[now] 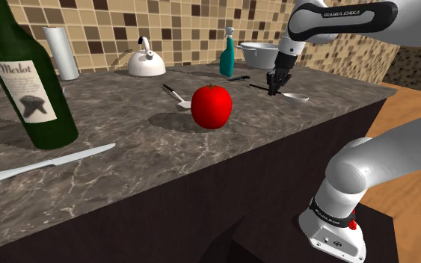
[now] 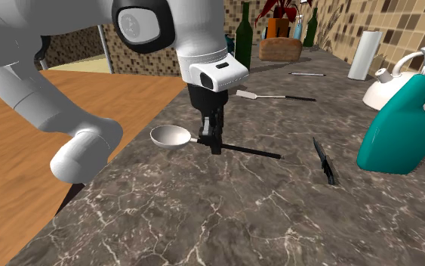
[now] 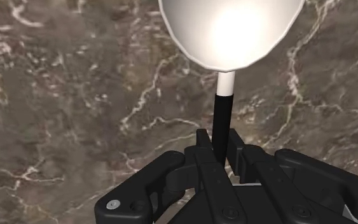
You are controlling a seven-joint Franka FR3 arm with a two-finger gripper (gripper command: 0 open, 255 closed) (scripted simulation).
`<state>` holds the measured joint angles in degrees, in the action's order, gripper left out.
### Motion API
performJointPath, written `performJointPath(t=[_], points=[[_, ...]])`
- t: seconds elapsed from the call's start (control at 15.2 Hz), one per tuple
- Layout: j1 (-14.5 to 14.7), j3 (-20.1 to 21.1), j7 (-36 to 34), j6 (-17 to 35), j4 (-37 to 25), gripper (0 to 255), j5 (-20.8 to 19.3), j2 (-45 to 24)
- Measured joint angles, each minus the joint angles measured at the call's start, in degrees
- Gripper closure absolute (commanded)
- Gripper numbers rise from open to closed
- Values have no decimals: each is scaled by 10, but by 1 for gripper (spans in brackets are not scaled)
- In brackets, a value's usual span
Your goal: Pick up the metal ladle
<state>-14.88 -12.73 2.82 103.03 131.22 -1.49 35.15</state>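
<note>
On the dark marble counter, starting from the shoulder view's left, a table knife lay near the front edge. Behind it a green wine bottle stood upright, with Merlot written on its label. Further back a white paper towel roll stood by the tiled wall, and after it a white kettle. Toward the middle, a spatula lay just beside a red apple. More to the right stood a teal spray bottle, with a black knife lying in front of it and a grey pot at the wall. At the right end of the counter the gripper pointed straight down onto the ladle. The ladle seemed to rest on the counter close to its edge, with its pale round bowl on one side of the gripper and its thin black handle running out on the other side. In the wrist view the two fingers stood on both sides of the black handle, not yet pinching it, a little behind the pale neck of the bowl.
</note>
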Motion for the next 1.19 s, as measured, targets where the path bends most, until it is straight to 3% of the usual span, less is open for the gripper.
performJointPath(t=[0.33,1.19], points=[[1,1,-1,-15,-17,255,2,-3],[7,5,-5,-108,-133,255,7,-27]])
